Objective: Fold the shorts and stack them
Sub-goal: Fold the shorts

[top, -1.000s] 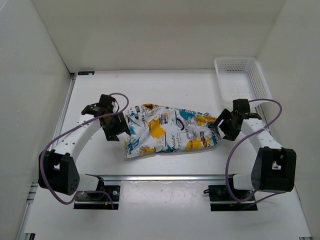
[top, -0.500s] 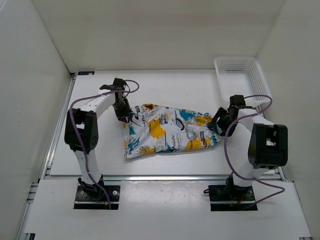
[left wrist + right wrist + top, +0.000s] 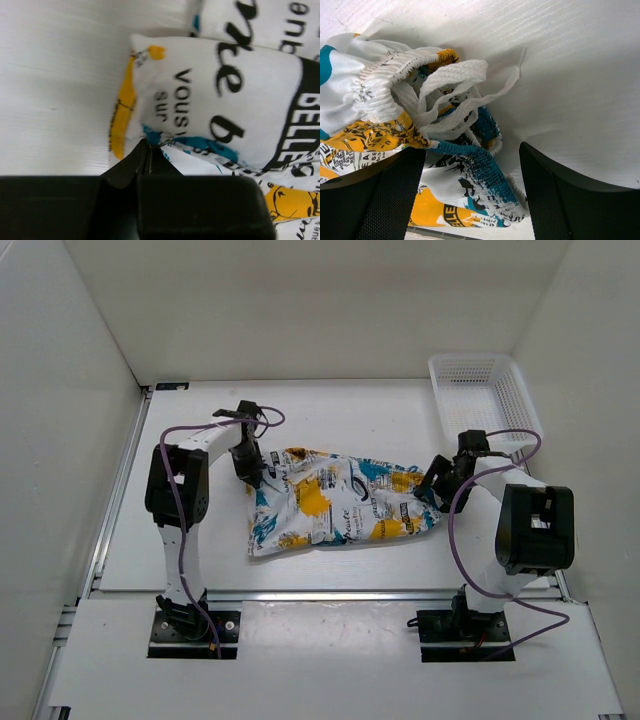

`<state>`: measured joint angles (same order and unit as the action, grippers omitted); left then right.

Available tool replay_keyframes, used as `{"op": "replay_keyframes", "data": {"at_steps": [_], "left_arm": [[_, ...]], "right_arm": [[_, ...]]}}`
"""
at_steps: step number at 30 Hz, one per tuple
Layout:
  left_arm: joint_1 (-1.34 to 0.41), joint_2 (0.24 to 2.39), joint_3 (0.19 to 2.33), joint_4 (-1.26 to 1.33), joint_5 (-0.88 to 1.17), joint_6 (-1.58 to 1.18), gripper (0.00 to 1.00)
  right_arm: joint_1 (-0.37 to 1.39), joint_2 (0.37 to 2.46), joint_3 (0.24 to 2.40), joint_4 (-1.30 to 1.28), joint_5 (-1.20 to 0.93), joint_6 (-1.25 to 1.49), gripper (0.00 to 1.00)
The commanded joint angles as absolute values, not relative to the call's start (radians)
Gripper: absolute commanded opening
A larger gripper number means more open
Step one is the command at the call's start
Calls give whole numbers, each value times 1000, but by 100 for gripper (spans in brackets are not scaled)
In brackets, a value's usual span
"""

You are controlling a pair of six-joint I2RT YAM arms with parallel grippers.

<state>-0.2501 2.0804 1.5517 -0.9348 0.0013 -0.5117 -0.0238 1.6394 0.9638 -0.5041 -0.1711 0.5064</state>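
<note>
Our left arm (image 3: pixel 178 480) stands folded upright. We log the left gripper (image 3: pixel 256 478) pointing down, jaws clamped on the shorts (image 3: pixel 340 505) corner. Right arm (image 3: pixel 525 515) likewise folded; right gripper (image 3: pixel 438 486) low, jaws wide apart.

Top cam: bright, even, diffuse light bouncing off white walls (image 3: pixel 300 300); faint soft shadows on table (image 3: pixel 380 410), no glare. Slight wide-angle lean on wall lines at edges. Left wrist: v. close, print on shorts (image 3: pixel 215 90) a bit soft, left gripper (image 3: pixel 144 152) just flat black, no detail. Right wrist: waistband weave crisp, table near blown white, grey shadow pooling beside fabric, bottom corners dark & soft.
</note>
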Motion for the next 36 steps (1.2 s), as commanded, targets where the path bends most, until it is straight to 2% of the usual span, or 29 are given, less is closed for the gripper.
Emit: {"op": "replay_keyframes", "data": {"at_steps": [1,8,9,11,15,23,24,26,27,28,29,30,31,36], "left_arm": [[-227,2005,1579,-973,-96,-503,10],[-161,1862,1543,-991,-107,-471,10],[-161,1874,1552,-1003,-98,-471,13],[-150,1897,1568,-1012,-89,-471,24],[-175,1962,1557,-999,-60,-471,29],[-175,2052,1503,-930,-29,-471,29],[-175,2052,1503,-930,-29,-471,26],[-175,2063,1494,-919,-20,-471,20],[-175,2063,1494,-919,-20,-471,10],[-175,2074,1485,-919,-11,-471,10],[-175,2074,1474,-919,-11,-471,10],[-175,2074,1465,-908,-11,-471,10],[-184,2060,1456,-908,-11,-471,10],[-219,1925,1333,-890,-11,-505,10]], "right_arm": [[-18,1647,999,-495,-183,471,80],[-18,1629,980,-495,-170,462,81],[-18,1629,980,-495,-182,462,81],[-18,1629,980,-495,-193,440,84],[-18,1649,980,-495,-251,430,82],[98,1741,989,-462,-282,442,80],[110,1750,989,-451,-266,460,80],[130,1773,999,-439,-224,491,70],[143,1773,1008,-439,-207,491,62],[143,1773,1008,-439,-189,506,34],[143,1773,1008,-439,-167,515,17],[143,1740,1008,-439,-122,525,6],[143,1720,1008,-451,-92,525,0],[143,1542,1008,-554,52,514,0]]}}
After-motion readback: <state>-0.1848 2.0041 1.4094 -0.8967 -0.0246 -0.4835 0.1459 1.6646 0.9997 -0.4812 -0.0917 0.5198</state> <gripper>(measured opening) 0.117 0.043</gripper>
